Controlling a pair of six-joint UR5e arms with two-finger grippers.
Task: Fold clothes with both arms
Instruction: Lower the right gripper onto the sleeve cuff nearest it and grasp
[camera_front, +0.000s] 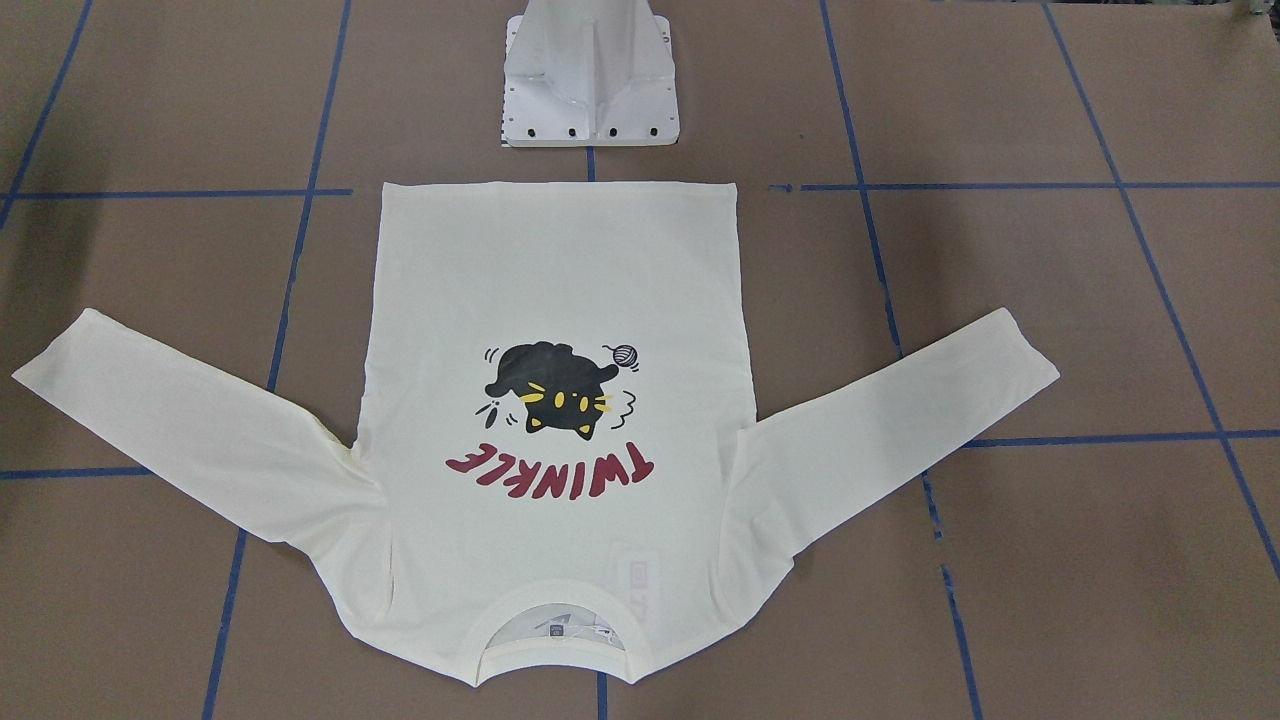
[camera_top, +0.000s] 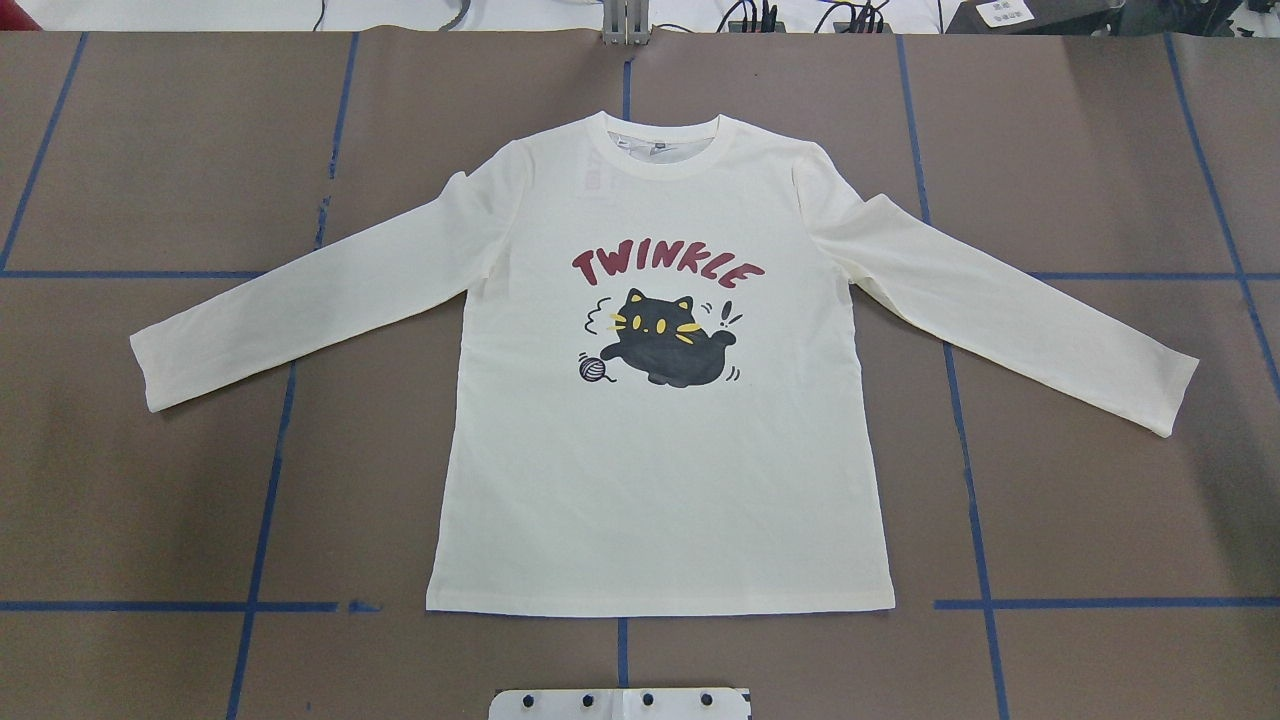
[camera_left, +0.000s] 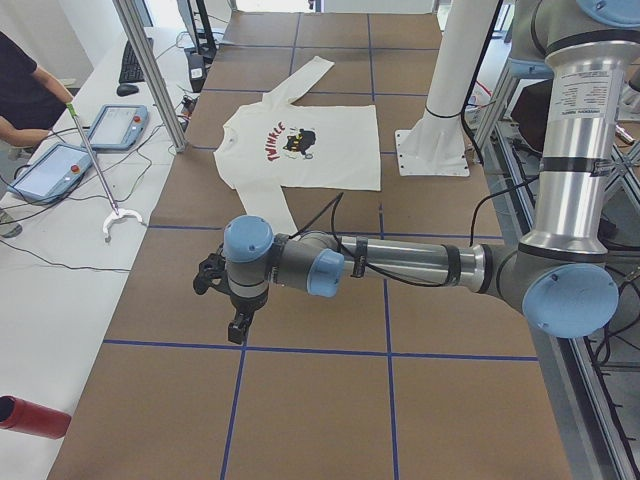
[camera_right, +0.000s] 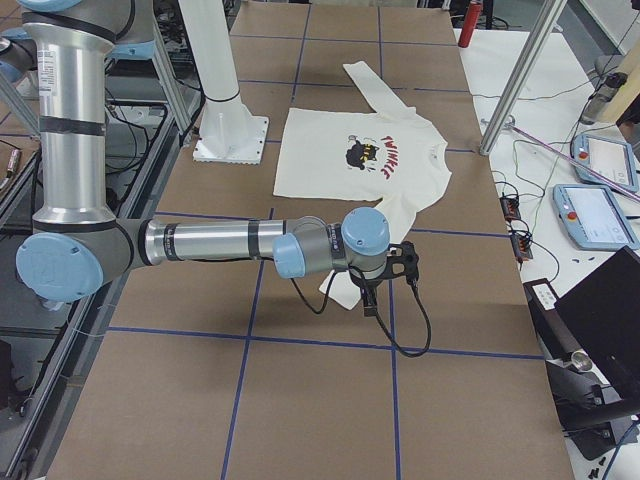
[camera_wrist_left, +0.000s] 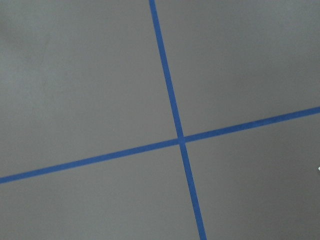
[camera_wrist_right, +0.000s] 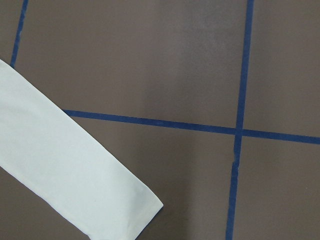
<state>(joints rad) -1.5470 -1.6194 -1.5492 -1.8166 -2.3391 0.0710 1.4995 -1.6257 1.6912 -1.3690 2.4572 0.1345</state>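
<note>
**Brown table, shirt spread flat, both arms reaching out level near the sleeve ends**

Brown board covers the table (camera_top: 1100, 480), which blue tape lines (camera_top: 1100, 603) divide into large squares. We see the left arm (camera_left: 400, 262) stretched level above the table toward the robot's left end. The right arm (camera_right: 210, 243) is stretched likewise toward the other end.

The T-shirt (camera_top: 660, 480), cream and long-sleeved, lies flat and print side up in the middle of the table. In the overhead view its hem is at 6 o'clock, and just beyond the hem stands the white pedestal base (camera_front: 590, 80). The left sleeve (camera_top: 300, 300) runs toward 8 o'clock and the right sleeve (camera_top: 1020, 310) toward 4 o'clock, both lying flat on the board. On the chest we find the black cat print (camera_top: 665, 345). The red TWINKLE lettering (camera_top: 668, 265) arches at its 12 o'clock, and the collar (camera_top: 665, 150) lies farther along the same line.

The left gripper (camera_left: 237, 325) hangs fingers-down above bare board, near the left sleeve's end and apart from it. Its wrist view shows only board and a tape cross. The right gripper (camera_right: 371, 298) hangs above the board beside the right sleeve's cuff. Its wrist view shows that cuff at 7 o'clock and a tape cross at 4 o'clock. For both grippers, we cannot tell whether the jaws are parted or closed.
</note>
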